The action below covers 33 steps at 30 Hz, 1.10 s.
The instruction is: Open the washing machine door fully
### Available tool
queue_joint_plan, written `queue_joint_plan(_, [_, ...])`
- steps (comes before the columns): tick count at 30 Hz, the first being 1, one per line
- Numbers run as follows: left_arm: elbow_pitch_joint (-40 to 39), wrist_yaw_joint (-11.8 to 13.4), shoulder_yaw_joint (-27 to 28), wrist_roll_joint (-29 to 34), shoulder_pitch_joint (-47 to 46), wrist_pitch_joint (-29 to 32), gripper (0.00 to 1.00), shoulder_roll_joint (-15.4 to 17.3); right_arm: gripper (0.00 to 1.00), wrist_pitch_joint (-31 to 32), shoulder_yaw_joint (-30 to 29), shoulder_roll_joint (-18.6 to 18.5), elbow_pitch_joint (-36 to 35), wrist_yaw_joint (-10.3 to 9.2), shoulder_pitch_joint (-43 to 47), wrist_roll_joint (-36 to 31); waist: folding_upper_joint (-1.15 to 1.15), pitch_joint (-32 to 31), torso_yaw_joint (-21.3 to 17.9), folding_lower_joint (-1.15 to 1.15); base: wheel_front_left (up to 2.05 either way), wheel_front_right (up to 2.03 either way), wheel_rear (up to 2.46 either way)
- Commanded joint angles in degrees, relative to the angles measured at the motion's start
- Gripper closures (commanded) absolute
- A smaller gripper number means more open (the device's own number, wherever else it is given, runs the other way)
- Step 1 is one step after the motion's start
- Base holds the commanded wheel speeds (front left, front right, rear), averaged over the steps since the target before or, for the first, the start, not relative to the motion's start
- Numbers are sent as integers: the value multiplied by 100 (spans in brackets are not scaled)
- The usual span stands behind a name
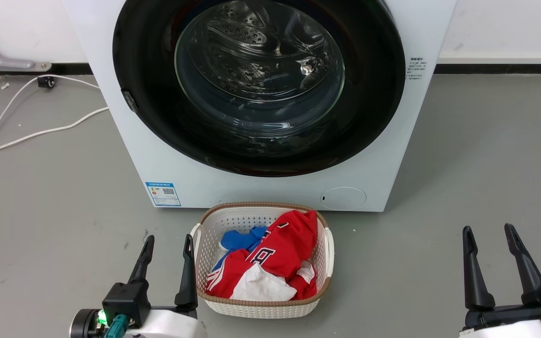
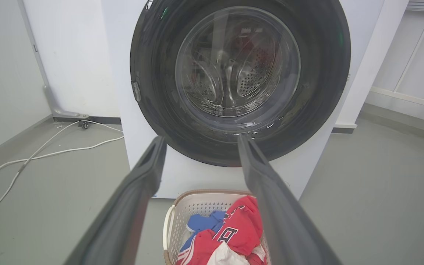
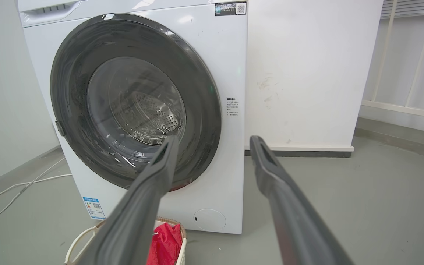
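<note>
Washing machine door [image 1: 258,84] flush closed; left claw [image 1: 169,237] and right claw [image 1: 487,227] both spread wide, empty, well short of it.

At my 12 o'clock the door [image 1: 148,122] sits shut, flush on the machine [image 1: 251,188] front. Its wide glossy black rim rings a bulging clear glass bowl, with the steel drum [image 1: 251,42] showing through. A small grey tab [image 1: 129,101] sits at the rim's 9 o'clock.

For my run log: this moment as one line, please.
washing machine door: closed | left gripper: jaws open, empty | right gripper: jaws open, empty
</note>
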Motion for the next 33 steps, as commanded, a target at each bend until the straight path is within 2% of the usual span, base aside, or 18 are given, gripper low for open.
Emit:
queue_joint_plan(1, [-2, -11, 3, 111, 59, -48, 0, -3, 0, -43, 7, 6, -49, 11, 73, -107, 0, 0, 4, 0, 0, 0, 0])
queue_joint_plan(13, [24, -11, 38, 523, 122, -170, 0, -36, 0, -164, -43, 9, -6, 6, 148, -245, 0, -3, 5, 0, 0, 0, 0])
queue_joint_plan(21, [73, -20, 93, 425, 109, -172, 0, -43, 0, -158, -72, 9, 121, 6, 159, 60, 0, -8, 12, 0, 0, 0, 0])
queue_joint_plan(33, [94, 32, 89, 412, 125, -172, 0, -45, 0, -158, -52, 9, 169, 6, 160, 125, 0, -24, 2, 0, 0, 0, 0])
